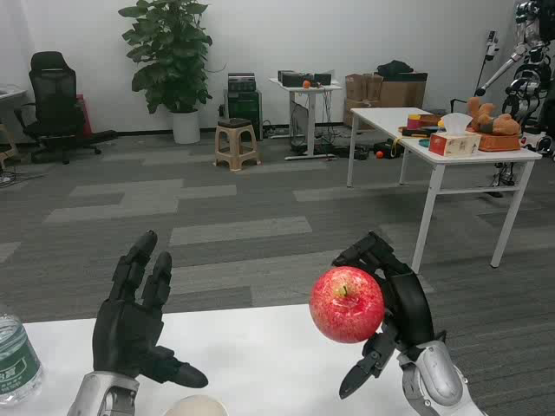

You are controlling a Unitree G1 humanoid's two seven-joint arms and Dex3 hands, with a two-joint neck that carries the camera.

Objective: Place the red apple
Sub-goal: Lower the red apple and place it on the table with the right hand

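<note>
Red apple held up above the white worktop, stem side facing camera, gripped by the right robot hand from its 3 o'clock side. Left robot hand at apple's 9 o'clock, fingers spread, holding nothing. Water bottle further at 9; cup rim at 7.

My right hand is black, my left hand too; the apple is red (flecked pale yellow); the near table white.
</note>
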